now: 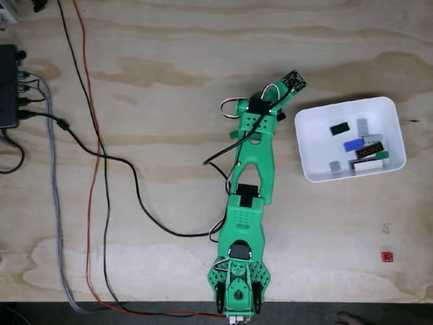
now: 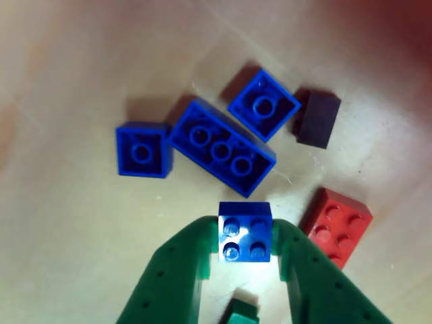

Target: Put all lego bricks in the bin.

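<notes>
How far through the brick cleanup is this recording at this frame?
Partly done. In the fixed view the white bin already holds several bricks, including a blue brick. In the other view the tool has a small blue brick between its fingers. Left: three upside-down blue bricks, a dark brick, a red brick, plus a small red brick on the table.
</notes>
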